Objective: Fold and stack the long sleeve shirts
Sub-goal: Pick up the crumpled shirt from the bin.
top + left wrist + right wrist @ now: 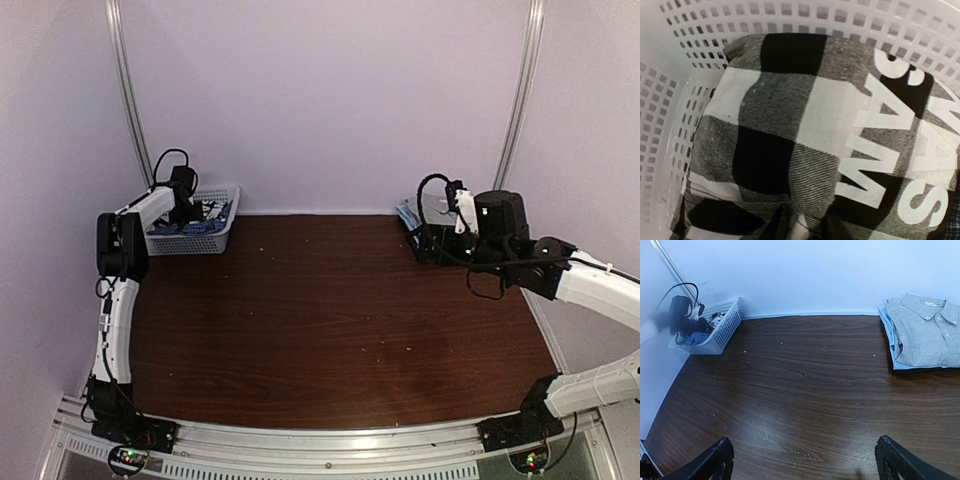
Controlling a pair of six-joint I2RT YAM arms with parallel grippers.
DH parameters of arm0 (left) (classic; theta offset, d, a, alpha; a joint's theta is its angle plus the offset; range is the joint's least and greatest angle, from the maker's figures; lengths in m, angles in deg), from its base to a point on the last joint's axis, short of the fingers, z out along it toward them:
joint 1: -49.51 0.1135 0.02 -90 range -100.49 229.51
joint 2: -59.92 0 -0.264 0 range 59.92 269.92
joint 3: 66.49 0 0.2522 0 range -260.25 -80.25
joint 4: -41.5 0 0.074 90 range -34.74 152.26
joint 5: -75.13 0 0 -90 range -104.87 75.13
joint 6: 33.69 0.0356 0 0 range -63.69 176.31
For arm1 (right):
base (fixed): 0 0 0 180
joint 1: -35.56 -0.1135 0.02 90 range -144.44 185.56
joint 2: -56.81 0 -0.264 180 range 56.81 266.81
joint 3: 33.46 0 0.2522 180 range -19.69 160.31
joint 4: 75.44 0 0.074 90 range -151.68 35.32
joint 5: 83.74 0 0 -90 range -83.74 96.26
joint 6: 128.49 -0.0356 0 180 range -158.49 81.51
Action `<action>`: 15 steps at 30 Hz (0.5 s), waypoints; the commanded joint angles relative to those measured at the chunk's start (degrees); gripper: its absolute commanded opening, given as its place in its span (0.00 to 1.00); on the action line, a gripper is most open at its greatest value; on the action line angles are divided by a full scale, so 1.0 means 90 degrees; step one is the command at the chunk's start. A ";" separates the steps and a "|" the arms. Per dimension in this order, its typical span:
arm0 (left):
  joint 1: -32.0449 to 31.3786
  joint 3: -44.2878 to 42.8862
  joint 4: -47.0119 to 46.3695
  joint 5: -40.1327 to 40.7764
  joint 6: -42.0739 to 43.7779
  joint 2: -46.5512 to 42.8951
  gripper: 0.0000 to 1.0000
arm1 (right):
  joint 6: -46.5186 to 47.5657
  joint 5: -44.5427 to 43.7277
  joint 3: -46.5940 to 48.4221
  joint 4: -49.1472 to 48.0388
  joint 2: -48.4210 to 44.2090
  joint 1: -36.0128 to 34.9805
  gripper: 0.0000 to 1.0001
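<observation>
The black-and-white checked shirt (790,115) with large white lettering lies bunched in the white basket (670,115). My left gripper (807,226) is down in the basket (225,215), its dark fingers (777,223) closed on a fold of the checked cloth. In the top view the left gripper (188,208) sits over the basket's left end. A folded stack with a grey collared shirt (927,327) on a light blue shirt (890,340) lies at the back right (412,212). My right gripper (807,462) is open and empty above bare table, in front of the stack (428,242).
The dark wood table (330,320) runs between basket and stack, dotted with small white crumbs. Blue patterned cloth (692,338) also shows in the basket. White walls close the back and sides; metal rails stand in the corners.
</observation>
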 commanded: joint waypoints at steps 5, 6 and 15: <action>0.0010 -0.0061 -0.0207 -0.0528 0.0153 0.0068 0.00 | -0.0033 0.0085 0.0235 0.0068 0.0042 0.0011 1.00; 0.0010 -0.0057 -0.0273 -0.0548 0.0179 -0.0023 0.00 | -0.0028 0.0090 0.0233 0.0068 0.0054 0.0004 1.00; 0.0001 0.0113 -0.0979 -0.0560 0.0253 -0.1320 0.00 | 0.0003 0.0090 0.0294 0.0059 0.0114 0.0007 1.00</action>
